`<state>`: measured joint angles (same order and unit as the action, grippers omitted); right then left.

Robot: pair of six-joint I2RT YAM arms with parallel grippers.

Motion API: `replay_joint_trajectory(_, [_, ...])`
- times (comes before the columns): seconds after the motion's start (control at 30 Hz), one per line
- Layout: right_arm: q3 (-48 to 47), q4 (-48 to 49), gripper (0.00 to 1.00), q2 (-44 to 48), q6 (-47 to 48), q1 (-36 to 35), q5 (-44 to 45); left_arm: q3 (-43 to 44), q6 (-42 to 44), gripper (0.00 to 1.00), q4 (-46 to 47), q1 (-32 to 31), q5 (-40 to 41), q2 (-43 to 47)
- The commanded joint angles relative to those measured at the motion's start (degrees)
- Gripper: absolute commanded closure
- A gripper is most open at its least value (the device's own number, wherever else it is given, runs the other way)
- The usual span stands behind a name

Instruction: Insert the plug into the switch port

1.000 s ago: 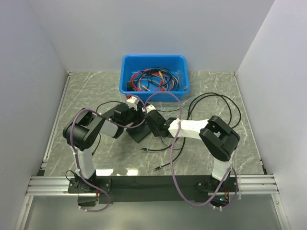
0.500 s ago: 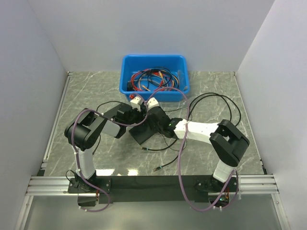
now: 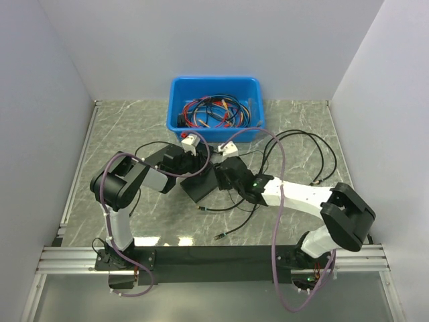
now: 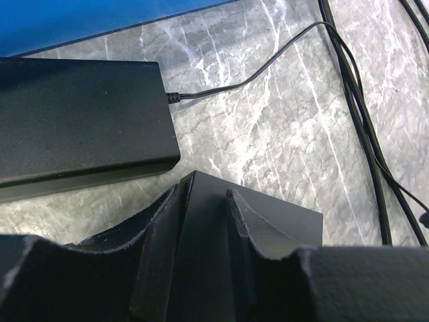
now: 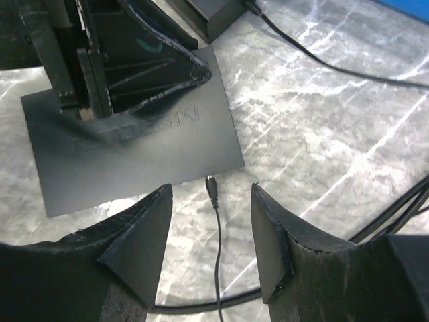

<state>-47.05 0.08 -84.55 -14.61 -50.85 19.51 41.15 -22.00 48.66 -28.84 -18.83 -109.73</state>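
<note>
The switch is a flat black box lying on the marble table; it also shows in the top view. My left gripper is shut on one corner of the switch. The plug, small and black on a thin black cable, lies with its metal tip against the switch's near edge. Whether the tip sits inside a port I cannot tell. My right gripper stands open, its fingers on either side of the plug and not touching it. From above, the right gripper hides the plug.
A black brick-shaped adapter lies just beyond the switch, beside the blue bin, which holds red and black cables. Black cable loops lie at the right. Two loose cable ends lie in front of the switch.
My right gripper has opened and let go of the plug, then drawn back a little from the switch as its arm stretched out. The left gripper still holds the switch.
</note>
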Motion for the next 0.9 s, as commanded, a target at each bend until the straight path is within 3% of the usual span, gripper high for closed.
replay_joint_trajectory(0.0, [3.0, 1.33, 0.43, 2.02, -4.19, -0.39, 0.01, -1.59, -0.23, 0.62, -10.35, 0.19, 0.99, -1.98])
replay_joint_trajectory(0.5, [4.25, 4.23, 0.48, -3.95, -7.45, -0.22, -3.33, -2.74, -1.47, 0.6, -10.26, 0.98, 2.48, -0.13])
replay_joint_trajectory(0.87, [1.17, 3.0, 0.62, -10.1, -7.71, -0.22, -1.84, -2.3, -1.47, 0.61, -10.26, 1.07, 2.4, -0.83])
